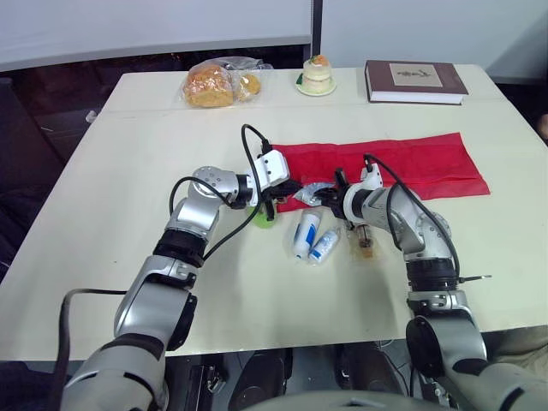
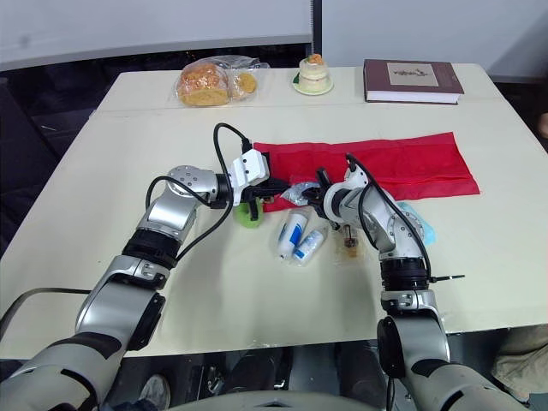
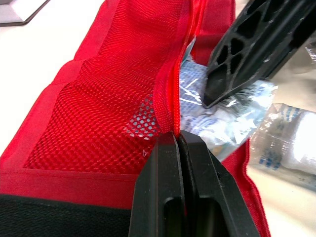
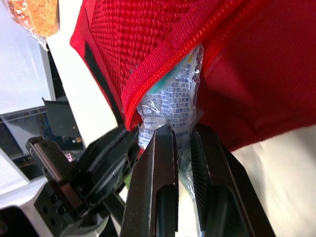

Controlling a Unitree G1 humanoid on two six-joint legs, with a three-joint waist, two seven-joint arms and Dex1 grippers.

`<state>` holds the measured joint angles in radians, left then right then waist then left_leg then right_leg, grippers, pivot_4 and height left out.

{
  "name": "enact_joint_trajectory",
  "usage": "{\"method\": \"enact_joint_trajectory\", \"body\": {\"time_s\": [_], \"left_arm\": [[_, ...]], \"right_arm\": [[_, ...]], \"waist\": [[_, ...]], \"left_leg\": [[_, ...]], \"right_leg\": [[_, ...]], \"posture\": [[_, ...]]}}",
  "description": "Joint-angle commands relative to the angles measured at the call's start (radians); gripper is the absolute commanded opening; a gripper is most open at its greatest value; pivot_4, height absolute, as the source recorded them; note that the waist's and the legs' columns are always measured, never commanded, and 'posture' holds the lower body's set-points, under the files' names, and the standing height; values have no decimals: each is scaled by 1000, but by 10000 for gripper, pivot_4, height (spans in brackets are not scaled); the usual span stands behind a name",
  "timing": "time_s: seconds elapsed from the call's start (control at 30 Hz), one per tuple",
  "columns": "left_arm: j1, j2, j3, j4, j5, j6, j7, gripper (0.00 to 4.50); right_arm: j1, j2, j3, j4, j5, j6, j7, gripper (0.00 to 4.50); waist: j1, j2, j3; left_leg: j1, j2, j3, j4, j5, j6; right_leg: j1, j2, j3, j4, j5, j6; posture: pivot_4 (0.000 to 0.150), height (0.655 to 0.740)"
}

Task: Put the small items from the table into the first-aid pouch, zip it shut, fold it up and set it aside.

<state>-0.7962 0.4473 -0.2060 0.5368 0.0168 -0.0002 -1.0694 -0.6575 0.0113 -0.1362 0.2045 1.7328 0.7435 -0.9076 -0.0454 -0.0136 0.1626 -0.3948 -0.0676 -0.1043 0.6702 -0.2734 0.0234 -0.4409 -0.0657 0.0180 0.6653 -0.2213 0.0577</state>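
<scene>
The red mesh first-aid pouch (image 1: 402, 164) lies unfolded across the middle of the table. My left gripper (image 1: 281, 193) is shut on the pouch's zipper edge (image 3: 170, 106) at its left end, holding the opening up. My right gripper (image 1: 336, 202) is shut on a clear printed packet (image 4: 173, 98), which is partly inside the opening. Two white-and-blue wrapped rolls (image 1: 306, 233) (image 1: 325, 247) lie in front of the pouch. A small brown vial (image 1: 366, 245) lies beside them, and a green item (image 1: 262, 217) sits under the left gripper.
A brown book (image 1: 415, 81), a bag of bread (image 1: 218, 84) and a small cake on a plate (image 1: 316, 75) stand along the far edge. A light blue packet (image 2: 418, 221) lies under my right forearm.
</scene>
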Motion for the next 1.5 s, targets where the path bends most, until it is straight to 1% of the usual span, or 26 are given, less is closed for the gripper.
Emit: {"method": "enact_joint_trajectory", "body": {"time_s": [0.03,0.13,0.33,0.57,0.77,0.97,1.07,1.13,1.17,1.2,1.3,1.5], "left_arm": [[10,-12,-17,-68,-26,15,-44,799],[26,-9,-14,-89,-39,51,-58,799],[35,-10,-4,-116,-54,96,-64,799],[43,-13,0,-139,-66,131,-64,799],[7,-30,27,-93,-86,173,-29,799],[3,-34,33,-105,-122,244,-62,799],[-7,-47,59,-110,-161,321,-61,799],[-11,-42,52,-107,-155,315,-62,799],[-12,-40,48,-102,-150,307,-61,0],[-13,-39,47,-97,-146,303,-59,0],[-18,-37,48,-83,-143,295,-53,0],[-35,-35,51,-40,-136,267,-45,0]], "right_arm": [[-50,61,-24,-27,-31,-45,71,0],[-73,100,-42,-22,-88,-87,127,0],[-68,161,-83,-22,-169,-129,162,0],[-44,205,-81,-48,-215,-154,197,0],[8,209,-41,-89,-201,-91,176,0],[30,210,-21,-104,-221,-62,175,0],[32,206,-15,-105,-241,-53,186,0],[34,201,-13,-105,-247,-45,195,0],[37,197,-12,-106,-251,-40,197,9161],[41,194,-11,-108,-254,-34,197,11697],[58,188,-9,-123,-247,-7,191,24679],[95,153,12,-177,-257,65,182,24679]], "waist": [[0,0,0],[-2,0,0],[-9,0,0],[-16,0,0],[-17,0,0],[-22,0,0],[-22,0,0],[-22,0,0],[-22,0,0],[-22,0,0],[-22,0,0],[-22,0,0]], "left_leg": [[0,0,0,0,0,0],[0,0,1,0,0,0],[-1,0,1,0,0,0],[-1,0,1,0,0,0],[-2,0,1,0,0,0],[-2,0,2,0,0,0],[-2,0,2,0,0,0],[-2,0,2,0,0,0],[-2,0,2,0,0,0],[-2,0,2,0,0,0],[-2,0,2,0,0,0],[-2,0,3,0,0,0]], "right_leg": [[0,0,0,0,0,0],[-1,0,1,0,0,0],[-3,0,1,2,0,0],[-3,0,2,2,0,0],[-3,0,2,2,0,0],[-4,0,2,3,0,0],[-4,0,3,3,0,0],[-4,0,3,3,0,0],[-4,0,3,3,0,0],[-4,0,3,3,0,0],[-4,0,3,3,0,0],[-5,0,4,3,0,0]], "posture": [[1500,7289],[1500,7289],[1500,7289],[1500,7289],[1500,7289],[1500,7289],[1500,7289],[1500,7289],[1500,7289],[1500,7289],[1500,7289],[1500,7289]]}}
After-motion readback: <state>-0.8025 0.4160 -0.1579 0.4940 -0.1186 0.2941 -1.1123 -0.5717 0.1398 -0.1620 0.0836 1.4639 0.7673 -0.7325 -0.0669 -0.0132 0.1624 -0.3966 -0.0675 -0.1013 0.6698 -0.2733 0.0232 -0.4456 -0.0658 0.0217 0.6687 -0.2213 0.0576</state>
